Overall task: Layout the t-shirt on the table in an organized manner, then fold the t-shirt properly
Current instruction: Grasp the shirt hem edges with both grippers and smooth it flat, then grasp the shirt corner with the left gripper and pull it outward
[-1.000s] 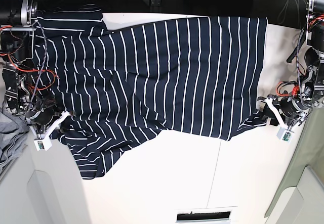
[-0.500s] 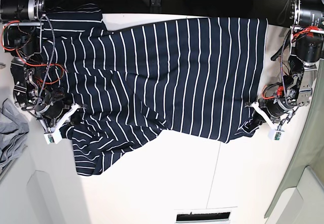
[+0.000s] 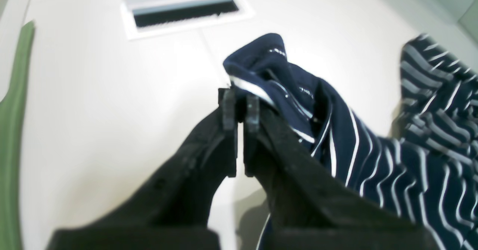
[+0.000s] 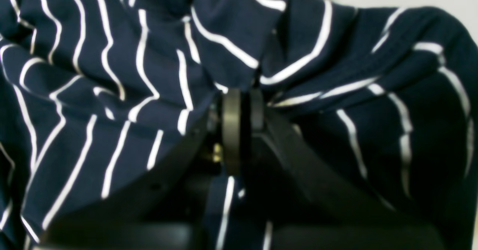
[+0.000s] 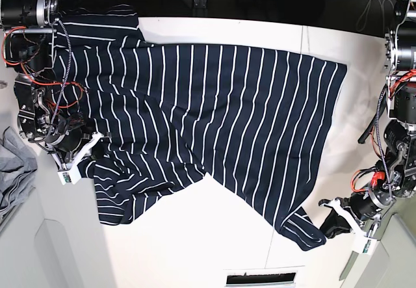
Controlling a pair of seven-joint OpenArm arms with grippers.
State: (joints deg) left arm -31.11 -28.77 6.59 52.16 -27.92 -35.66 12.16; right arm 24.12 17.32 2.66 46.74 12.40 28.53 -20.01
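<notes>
The dark navy t-shirt (image 5: 214, 112) with thin white stripes lies spread over the white table (image 5: 195, 249), its lower part wrinkled near the left. At the lower right of the base view, my left gripper (image 5: 323, 225) is shut on the shirt's hem corner. The left wrist view shows its fingers (image 3: 228, 108) pressed together, with a fold of the t-shirt (image 3: 373, 149) at their tips above the table (image 3: 93, 93). My right gripper (image 5: 94, 146) is shut on bunched fabric at the shirt's left side. Its closed tips (image 4: 241, 104) are buried in the t-shirt (image 4: 130, 74).
A plain grey garment (image 5: 14, 171) lies off the table's left edge. A white panel with a dark slot (image 5: 263, 278) sits at the table's front edge and shows in the left wrist view as the slot (image 3: 183, 9). Cables and arm bases line the back.
My left gripper closed on the hem corner and dragged it toward the table's front right, so the shirt's right edge now slants. The right gripper stayed shut, nearly in place.
</notes>
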